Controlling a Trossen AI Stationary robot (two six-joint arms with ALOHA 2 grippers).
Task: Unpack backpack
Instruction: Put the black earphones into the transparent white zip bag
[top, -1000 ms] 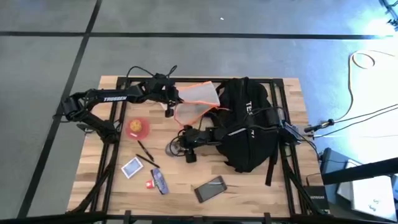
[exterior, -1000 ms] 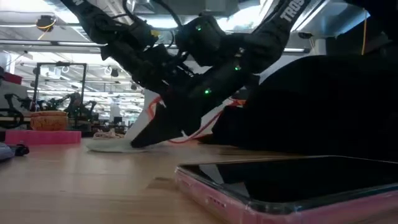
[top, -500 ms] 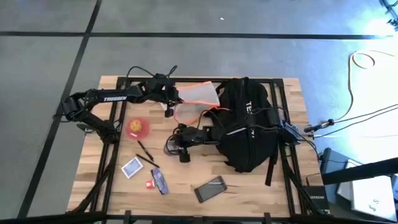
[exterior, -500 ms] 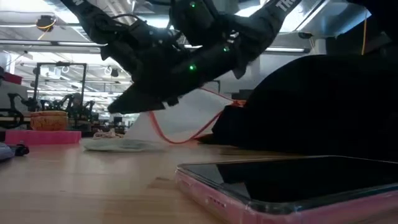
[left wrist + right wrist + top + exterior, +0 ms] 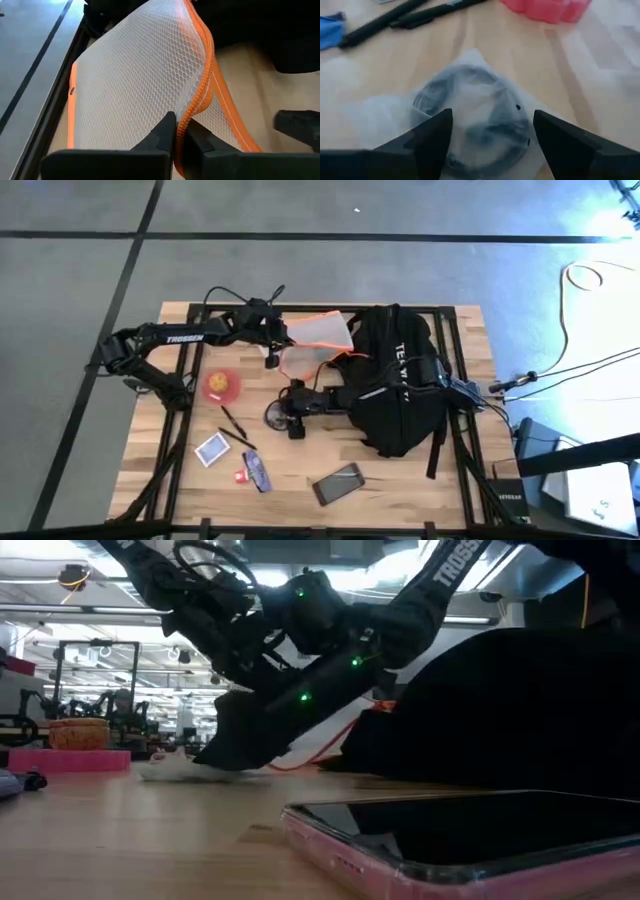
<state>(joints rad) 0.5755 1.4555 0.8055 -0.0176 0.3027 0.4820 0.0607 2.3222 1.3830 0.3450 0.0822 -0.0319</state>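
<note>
Backpack lies on the right half of the table, white lettering facing up. Left hand is pinched closed on the orange zipper edge of a white mesh pouch, just left of the backpack. Right hand has fingers spread apart, poised over a clear bag holding a dark coiled item on the table.

The high view looks straight down on the whole counter. The low view sits at counter height beside a phone, looking level into the room. Each wrist view looks closely past its own gripper; the orange-edged mesh pouch also shows from above.
</note>
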